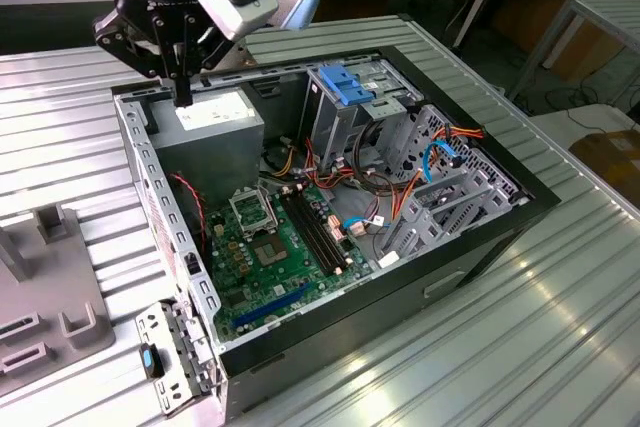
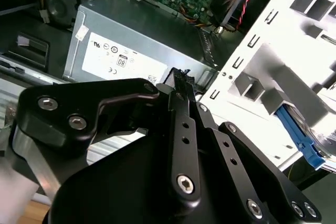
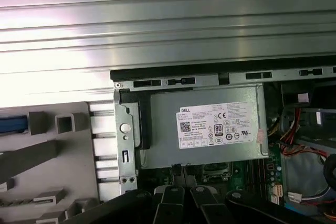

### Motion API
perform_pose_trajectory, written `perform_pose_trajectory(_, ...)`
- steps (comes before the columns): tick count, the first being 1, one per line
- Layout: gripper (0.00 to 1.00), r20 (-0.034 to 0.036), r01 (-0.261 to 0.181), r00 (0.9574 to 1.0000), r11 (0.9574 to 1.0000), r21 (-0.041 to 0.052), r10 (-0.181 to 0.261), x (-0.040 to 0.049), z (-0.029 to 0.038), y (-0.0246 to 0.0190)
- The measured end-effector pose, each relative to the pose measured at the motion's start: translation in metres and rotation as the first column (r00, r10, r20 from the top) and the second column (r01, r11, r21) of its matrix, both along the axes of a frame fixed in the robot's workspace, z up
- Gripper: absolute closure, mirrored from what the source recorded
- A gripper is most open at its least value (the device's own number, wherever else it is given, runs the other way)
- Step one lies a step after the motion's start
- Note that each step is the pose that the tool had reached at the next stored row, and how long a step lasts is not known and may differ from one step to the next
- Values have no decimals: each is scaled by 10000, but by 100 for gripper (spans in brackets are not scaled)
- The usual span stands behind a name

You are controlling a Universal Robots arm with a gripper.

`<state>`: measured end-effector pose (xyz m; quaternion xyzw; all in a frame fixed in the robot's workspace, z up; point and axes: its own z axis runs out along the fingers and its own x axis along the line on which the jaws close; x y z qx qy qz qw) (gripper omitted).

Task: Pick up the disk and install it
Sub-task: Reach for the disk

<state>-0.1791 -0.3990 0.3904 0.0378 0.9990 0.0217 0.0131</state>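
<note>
My gripper (image 1: 184, 95) hangs above the back corner of the open computer case (image 1: 480, 247), over the grey power-supply box (image 1: 205, 122). Its black fingers (image 2: 181, 85) stand together with nothing between them; they also show in the first wrist view (image 3: 184, 182). A blue rail that looks like the disk's edge (image 2: 298, 136) lies in the pale grey holder (image 2: 283, 51) beside the case, well away from the fingertips. The same blue strip (image 3: 11, 124) shows in the first wrist view, with most of the disk's body hidden.
The case lies on its side on a ribbed metal table (image 1: 560, 327), with the green motherboard (image 1: 280, 237) and loose cables exposed. A metal drive cage with a blue latch (image 1: 345, 87) stands at the far side. The grey holder (image 1: 60, 292) sits at the exterior view's left.
</note>
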Motion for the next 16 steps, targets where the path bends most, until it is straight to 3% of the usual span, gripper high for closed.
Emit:
perform_pose_trajectory(2,89,0,1,10000,10000,1,-1,-101,-6,0)
perform_pose_trajectory(9,89,0,1,10000,10000,1,-1,-277,-18,0)
perform_pose_trajectory(12,89,0,1,10000,10000,0,-1,-519,-30,0)
perform_pose_trajectory(14,89,0,0,10000,10000,1,0,-583,-33,0)
perform_pose_trajectory(15,89,0,2,10000,10000,0,-2,-675,-36,0)
perform_pose_trajectory(16,89,0,1,10000,10000,1,-1,-705,-38,0)
